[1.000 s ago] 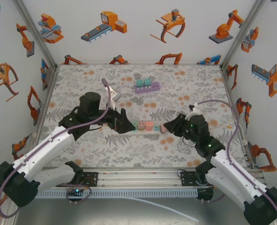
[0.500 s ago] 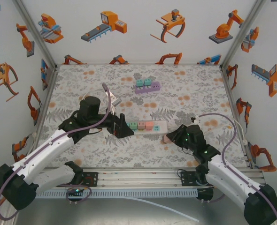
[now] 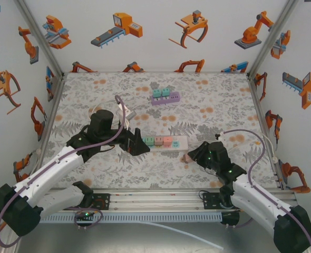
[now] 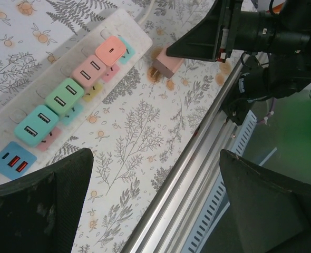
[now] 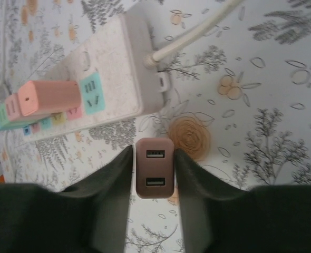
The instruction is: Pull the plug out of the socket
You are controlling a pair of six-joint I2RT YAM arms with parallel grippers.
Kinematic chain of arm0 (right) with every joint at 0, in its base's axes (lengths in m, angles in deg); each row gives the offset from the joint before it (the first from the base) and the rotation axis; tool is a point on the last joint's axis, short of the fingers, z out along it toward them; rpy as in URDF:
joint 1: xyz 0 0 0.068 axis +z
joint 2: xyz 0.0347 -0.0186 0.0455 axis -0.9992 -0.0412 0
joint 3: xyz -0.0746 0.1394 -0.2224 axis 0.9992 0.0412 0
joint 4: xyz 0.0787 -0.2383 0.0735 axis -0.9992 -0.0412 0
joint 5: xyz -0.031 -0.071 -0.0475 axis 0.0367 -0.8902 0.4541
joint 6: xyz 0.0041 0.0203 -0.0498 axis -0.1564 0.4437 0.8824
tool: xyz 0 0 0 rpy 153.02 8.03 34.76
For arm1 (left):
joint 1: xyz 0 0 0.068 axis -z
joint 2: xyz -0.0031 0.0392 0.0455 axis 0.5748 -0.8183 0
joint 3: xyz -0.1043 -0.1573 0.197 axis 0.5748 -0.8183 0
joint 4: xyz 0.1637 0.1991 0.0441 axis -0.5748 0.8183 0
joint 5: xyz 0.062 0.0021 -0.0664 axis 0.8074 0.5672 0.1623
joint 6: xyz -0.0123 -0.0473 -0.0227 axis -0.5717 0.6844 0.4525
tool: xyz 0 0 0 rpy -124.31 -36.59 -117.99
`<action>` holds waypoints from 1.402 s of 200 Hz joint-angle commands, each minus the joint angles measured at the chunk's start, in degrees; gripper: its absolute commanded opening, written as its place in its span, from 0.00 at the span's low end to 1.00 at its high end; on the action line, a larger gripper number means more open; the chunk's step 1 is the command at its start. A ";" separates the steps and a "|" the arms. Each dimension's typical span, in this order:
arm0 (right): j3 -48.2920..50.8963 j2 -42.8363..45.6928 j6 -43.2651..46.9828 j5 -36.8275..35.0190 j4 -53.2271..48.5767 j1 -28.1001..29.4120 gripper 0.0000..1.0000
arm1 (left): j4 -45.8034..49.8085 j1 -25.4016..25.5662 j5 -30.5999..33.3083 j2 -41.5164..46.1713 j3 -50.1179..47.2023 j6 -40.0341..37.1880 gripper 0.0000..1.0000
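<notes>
A white power strip (image 3: 177, 142) lies mid-table carrying several coloured plugs (image 4: 64, 97). A brownish-pink plug (image 5: 154, 167) with two USB ports is out of the socket and rests on the table just off the strip's cable end (image 5: 145, 60). My right gripper (image 5: 153, 153) straddles that plug. A thin sliver of light shows along the left finger, while the other finger is against the plug. In the top view the plug (image 3: 187, 156) sits at the right gripper (image 3: 191, 154). My left gripper (image 3: 139, 143) hangs wide open and empty at the strip's left end.
A purple strip (image 3: 165, 98) with teal plugs stands at the back. The white cable (image 5: 197, 31) runs off from the strip's end. The aluminium front rail (image 4: 197, 158) lies just beyond the plug. Patterned walls close in both sides.
My right gripper drew the pink plug away from the strip's end toward the front and set it down. Its jaws have just eased apart slightly. The strip stayed where it was.
</notes>
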 commanded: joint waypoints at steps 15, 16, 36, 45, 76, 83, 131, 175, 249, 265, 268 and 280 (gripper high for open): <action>0.18 3.01 0.95 -3.57 -7.33 0.18 0.47 | 0.27 0.22 2.82 1.70 -0.76 -0.87 0.97; 0.11 3.06 0.97 -3.65 -7.44 0.22 0.48 | 0.26 0.22 2.89 1.75 -0.76 -0.84 0.97; -0.46 4.75 1.67 -4.54 -9.51 0.21 0.49 | 0.40 0.27 4.06 2.27 -1.17 -0.72 0.97; -0.95 5.36 1.95 -4.77 -10.37 0.21 0.49 | 0.64 0.22 4.62 2.48 -1.28 -0.63 0.97; -4.20 7.13 5.96 -5.22 -13.51 0.18 0.50 | 2.24 0.29 8.87 3.34 -1.28 -0.37 0.97; -5.24 7.46 7.68 -5.31 -13.72 0.18 0.50 | 2.87 0.26 10.54 3.61 -1.22 -0.20 0.97; -10.85 8.04 29.28 -2.86 -7.81 0.17 0.47 | 4.63 0.17 21.24 5.12 -1.70 2.46 0.97; -13.40 5.50 54.23 10.40 -0.17 0.26 0.45 | 6.46 0.06 27.69 5.83 -2.11 4.49 0.97; -20.41 -6.35 97.30 33.81 -5.41 0.31 0.55 | 11.00 -3.23 35.41 1.76 -1.34 10.54 0.97; -22.77 -10.87 100.68 34.79 -6.02 0.28 0.56 | 12.91 -4.80 36.89 -0.40 -0.75 12.28 0.97; -23.43 -11.86 101.27 34.91 -6.41 0.29 0.56 | 13.04 -5.27 36.88 -0.71 -0.76 12.48 0.97; -26.13 -16.04 103.50 36.07 -8.23 0.27 0.56 | 12.82 -6.77 36.30 -1.94 -0.96 13.41 0.97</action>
